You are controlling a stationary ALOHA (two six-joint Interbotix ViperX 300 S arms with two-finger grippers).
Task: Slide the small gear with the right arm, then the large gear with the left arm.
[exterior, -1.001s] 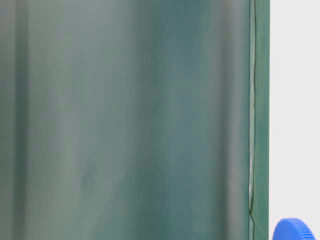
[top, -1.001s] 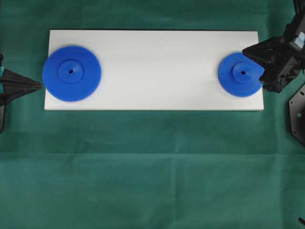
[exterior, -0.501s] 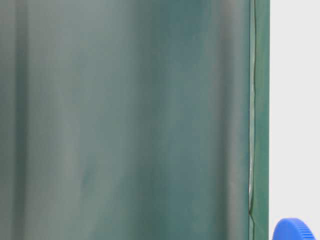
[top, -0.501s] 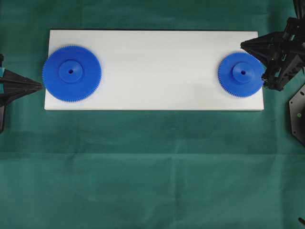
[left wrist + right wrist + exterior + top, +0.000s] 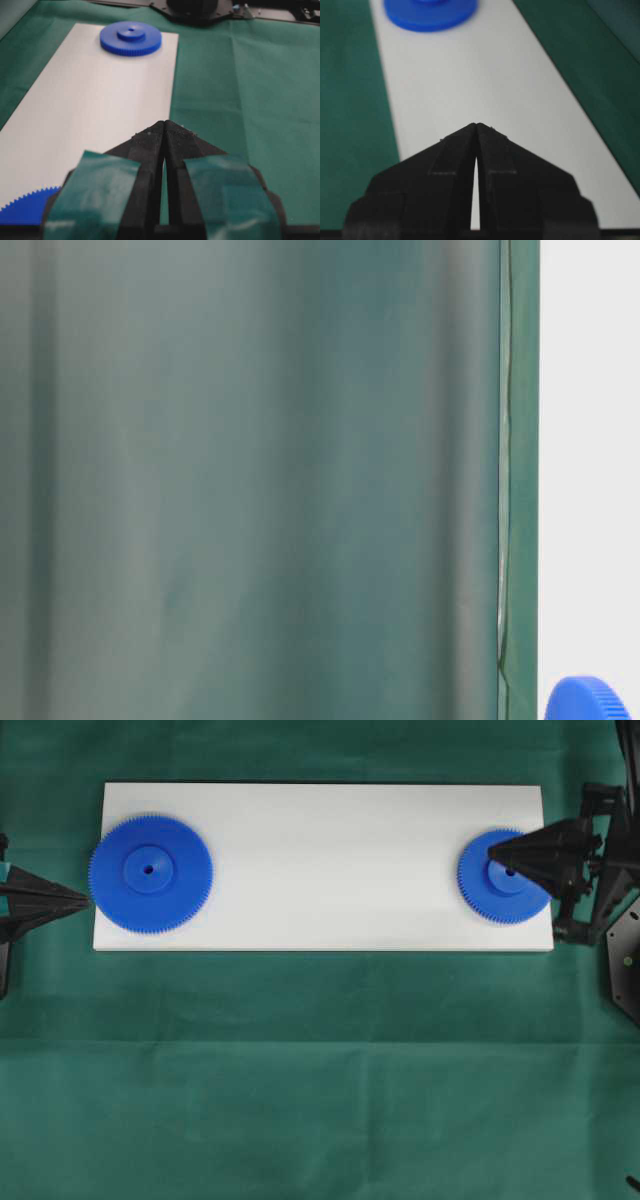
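In the overhead view the small gear [image 5: 505, 877] lies at the right end of the white board [image 5: 320, 860], and the right gripper [image 5: 492, 850], its jaws pressed together to a point, reaches in from the right edge with its tip over the gear's upper part, near the hub. The large gear [image 5: 150, 873] sits at the board's left end; the left gripper [image 5: 84, 900], likewise closed to a point and empty, is just beside its lower left rim, held well above the table. A second ago the right gripper stood off the gear's right rim, lower down; both gears lie where they were.
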